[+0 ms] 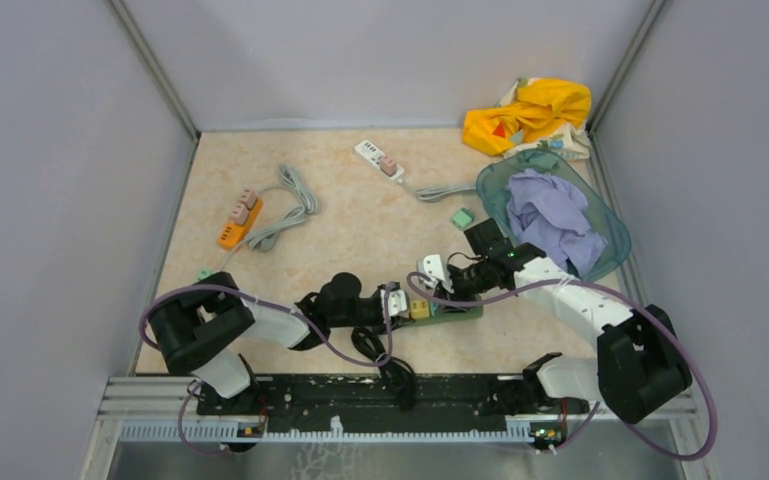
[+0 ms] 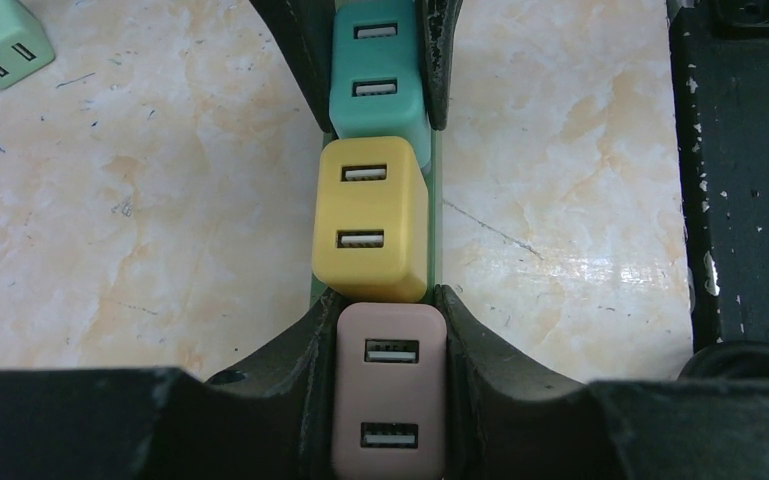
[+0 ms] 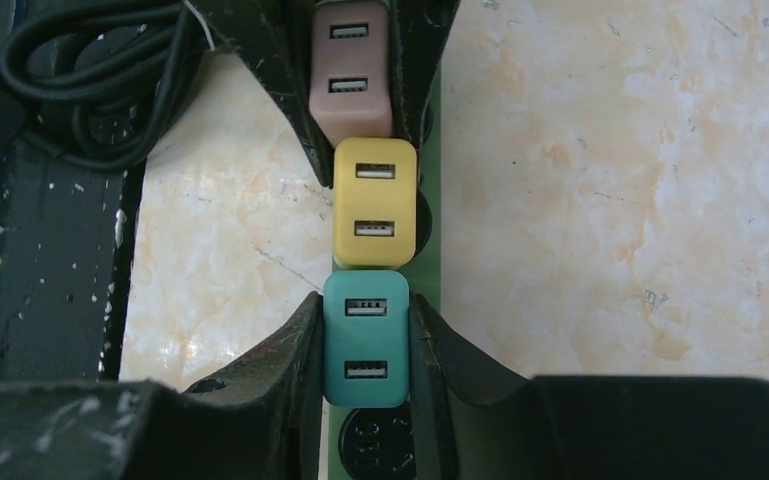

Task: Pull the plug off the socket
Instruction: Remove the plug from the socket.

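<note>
My left gripper [image 2: 388, 325] clamps the pink plug [image 2: 390, 390] and my right gripper [image 3: 365, 308] the teal plug [image 3: 365, 345], both on the green power strip [image 3: 432, 150] at 6 o'clock on the table [image 1: 360, 230]; I judge them light, rigid and slick-sided, best pinched on the flat sides and pulled straight.

Left arm [image 1: 260, 325] and right arm [image 1: 580, 300] reach inward and low, wrists facing each other. Left gripper [image 1: 393, 300] and right gripper [image 1: 438, 292] both clamped narrow.
</note>
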Controlling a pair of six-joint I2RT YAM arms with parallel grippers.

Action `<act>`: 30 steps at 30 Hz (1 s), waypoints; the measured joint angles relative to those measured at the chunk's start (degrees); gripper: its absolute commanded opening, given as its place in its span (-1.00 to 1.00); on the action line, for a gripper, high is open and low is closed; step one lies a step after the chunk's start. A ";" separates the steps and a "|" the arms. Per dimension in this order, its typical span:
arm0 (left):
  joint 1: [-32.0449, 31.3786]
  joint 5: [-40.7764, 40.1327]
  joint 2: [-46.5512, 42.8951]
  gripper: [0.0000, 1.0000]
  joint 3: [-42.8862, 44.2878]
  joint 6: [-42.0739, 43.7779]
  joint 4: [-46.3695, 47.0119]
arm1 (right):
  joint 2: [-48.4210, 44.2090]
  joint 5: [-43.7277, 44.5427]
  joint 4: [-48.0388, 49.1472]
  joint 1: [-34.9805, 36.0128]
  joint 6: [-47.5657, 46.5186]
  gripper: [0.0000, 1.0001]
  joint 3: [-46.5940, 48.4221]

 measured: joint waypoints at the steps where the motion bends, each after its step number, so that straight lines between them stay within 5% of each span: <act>1: 0.04 0.00 0.00 -0.99 0.00 0.00 -0.13 | 0.20 0.59 0.76 0.44 1.44 -1.00 0.00; 9: 0.37 -0.09 0.00 -0.99 0.00 -0.02 0.07 | 0.28 1.40 3.98 -1.16 8.33 -1.00 0.00; 20: 0.09 0.24 0.02 -0.99 0.02 -0.04 0.11 | 0.09 -3.19 -1.86 -2.10 -4.07 -1.00 0.00; 30: 0.28 0.42 0.28 -0.99 0.04 -0.26 -0.11 | 0.09 0.92 2.91 -0.22 6.45 -1.00 0.00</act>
